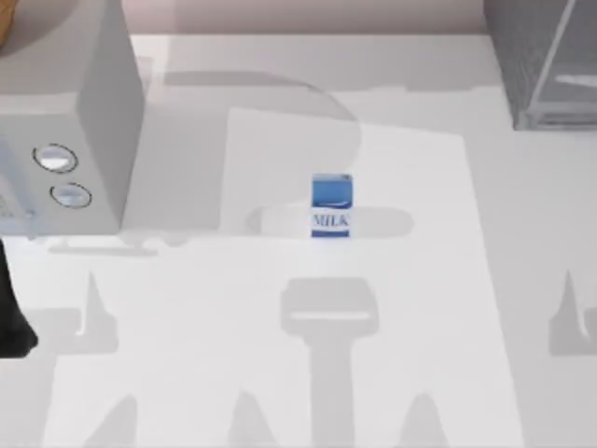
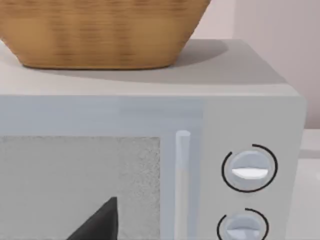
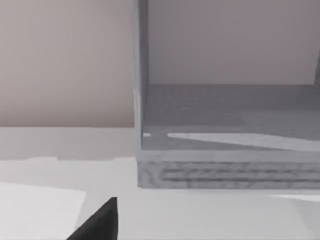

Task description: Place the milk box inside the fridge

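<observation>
- Milk box (image 1: 330, 205) is standing upright mid-table, untouched, well apart from both appliances and open to a grasp from either side.
- Fridge (image 1: 546, 61) is sitting at the far right corner; right wrist view is looking into its interior (image 3: 225, 115), seemingly already open for loading.
- Left arm is facing the microwave (image 2: 150, 165), basket (image 2: 100, 30) on top; claw opening: cannot tell, either arm.

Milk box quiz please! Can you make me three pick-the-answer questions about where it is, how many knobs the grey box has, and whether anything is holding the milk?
1. Where is the milk box in the top view?
A. near the table's middle
B. inside the fridge
C. on top of the microwave

2. How many round knobs are on the microwave?
A. one
B. two
C. four

3. What is the milk box doing?
A. lying on its side
B. held in a gripper
C. standing upright, nothing touching it

Answers: 1 A, it stands on the bare table, apart from the fridge at the far right. 2 B, two knobs sit one above the other. 3 C, its MILK lettering faces forward and nothing grips it.
</observation>
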Tool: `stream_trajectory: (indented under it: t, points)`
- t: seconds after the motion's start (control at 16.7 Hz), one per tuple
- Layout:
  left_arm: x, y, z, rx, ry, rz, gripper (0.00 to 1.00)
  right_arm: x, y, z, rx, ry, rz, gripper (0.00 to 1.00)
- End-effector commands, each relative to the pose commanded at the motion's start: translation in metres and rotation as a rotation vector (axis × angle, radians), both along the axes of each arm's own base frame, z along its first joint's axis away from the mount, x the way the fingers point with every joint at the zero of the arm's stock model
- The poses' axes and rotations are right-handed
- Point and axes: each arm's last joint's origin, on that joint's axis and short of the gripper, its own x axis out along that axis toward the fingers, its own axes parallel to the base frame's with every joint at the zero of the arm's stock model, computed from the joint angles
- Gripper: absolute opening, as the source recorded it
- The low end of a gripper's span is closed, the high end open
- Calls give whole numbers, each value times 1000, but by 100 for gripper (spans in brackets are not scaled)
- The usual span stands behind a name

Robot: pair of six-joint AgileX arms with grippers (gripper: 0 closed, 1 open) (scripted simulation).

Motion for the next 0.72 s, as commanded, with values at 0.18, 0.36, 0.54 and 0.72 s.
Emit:
stream_trajectory:
  t: [0.18,0.36,0.54,0.72]
  points:
    - [0,0,0,0,0,0,100,0,0,1,3,0,2,100]
    - [0,0,0,0,0,0,100,4,5,12,27,7,15,100]
    - [0,0,0,0,0,0,100,14,13,30,61,32,26,100]
    - [0,0,0,0,0,0,100,36,28,50,92,78,29,100]
